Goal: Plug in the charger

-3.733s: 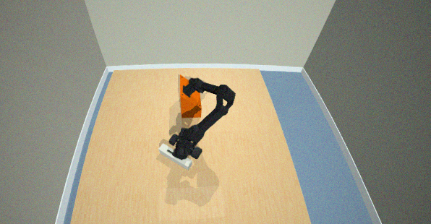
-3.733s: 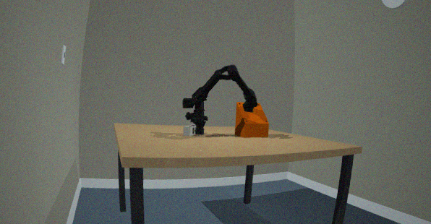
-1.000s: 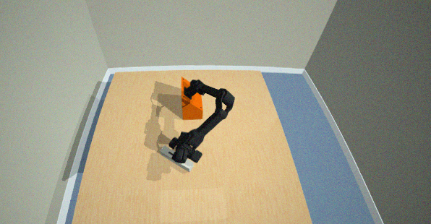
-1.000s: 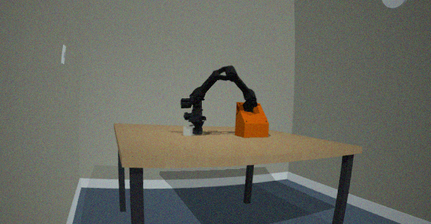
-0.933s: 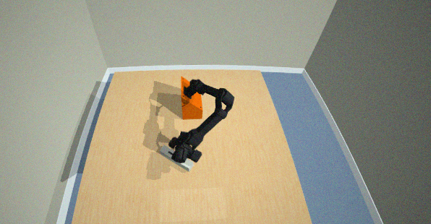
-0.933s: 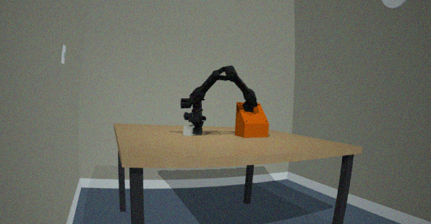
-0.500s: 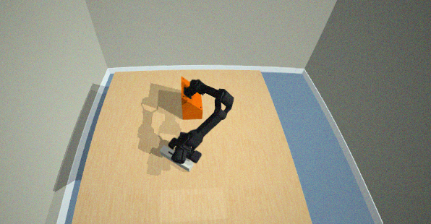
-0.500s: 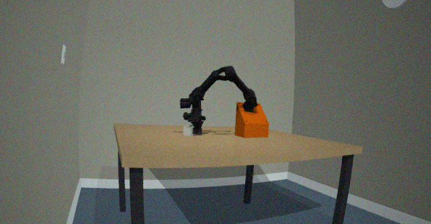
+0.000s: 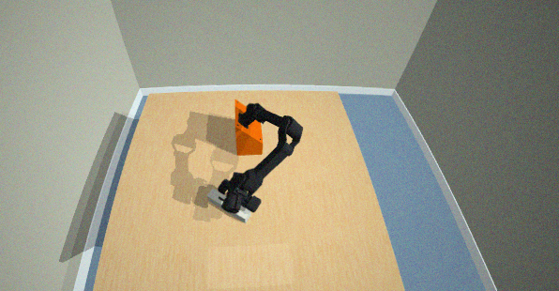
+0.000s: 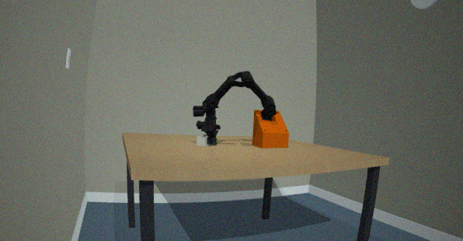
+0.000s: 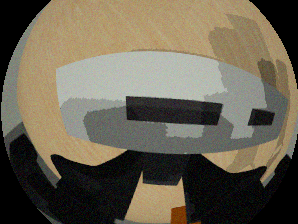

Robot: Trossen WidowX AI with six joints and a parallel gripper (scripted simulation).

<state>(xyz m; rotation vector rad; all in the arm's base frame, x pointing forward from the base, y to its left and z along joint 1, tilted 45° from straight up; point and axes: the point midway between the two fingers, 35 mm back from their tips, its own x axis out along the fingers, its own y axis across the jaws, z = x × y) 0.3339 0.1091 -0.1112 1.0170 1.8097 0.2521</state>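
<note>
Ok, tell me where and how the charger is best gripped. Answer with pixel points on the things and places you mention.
By its two opposite sides, from above, I'd judge: the charger [image 11: 162,172] looks like a compact block, and the pincer [image 9: 233,205] [image 10: 211,138] [image 11: 164,144] flanking it leaves the end towards the power strip [image 9: 245,216] [image 10: 201,141] [image 11: 150,75] free.

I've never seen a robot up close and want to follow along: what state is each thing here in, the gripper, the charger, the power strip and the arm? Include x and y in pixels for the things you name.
Gripper [image 9: 233,202] [image 11: 164,144]: closed on the charger, low at the power strip.
Charger [image 11: 162,170]: held between the fingers; whether its prongs are in, I cannot tell.
Power strip [image 9: 216,196] [image 10: 201,141] [image 11: 140,75]: lying on the table, partly shaded.
Arm [image 9: 272,160] [image 10: 221,92]: bent in an arch.
</note>
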